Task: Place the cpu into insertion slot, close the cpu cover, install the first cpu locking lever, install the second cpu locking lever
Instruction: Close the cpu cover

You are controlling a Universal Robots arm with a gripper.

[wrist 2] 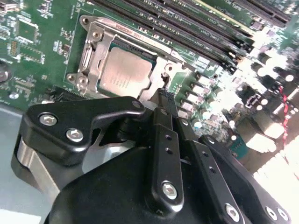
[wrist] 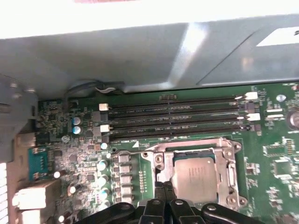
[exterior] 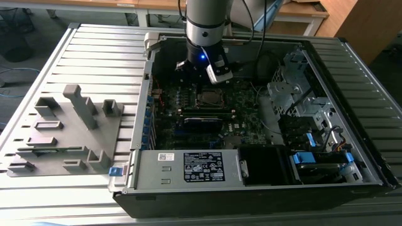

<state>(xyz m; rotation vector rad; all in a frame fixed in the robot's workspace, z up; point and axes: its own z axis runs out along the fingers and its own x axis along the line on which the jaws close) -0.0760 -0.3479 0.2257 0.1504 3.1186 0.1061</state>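
The cpu (wrist 2: 125, 72) (wrist: 194, 179) lies flat in the insertion slot (exterior: 210, 97), its dull silver top showing. The cpu cover (wrist 2: 93, 51) (wrist: 196, 145), a silver frame, lies down around the chip. My gripper (wrist 2: 164, 97) (wrist: 163, 205) is shut, its black fingertips pressed together with nothing seen between them. They hang just above the board at one edge of the socket, beside the cover's frame. In the exterior view the arm's wrist (exterior: 204, 52) stands over the far side of the socket inside the open computer case.
Long black memory slots (wrist: 177, 116) (wrist 2: 187, 23) run beside the socket. A white-labelled power supply box (exterior: 188, 167) fills the case's near side. Drive bays and cables (exterior: 301, 99) sit at the exterior view's right. A grey fixture (exterior: 69, 127) stands outside the case at its left.
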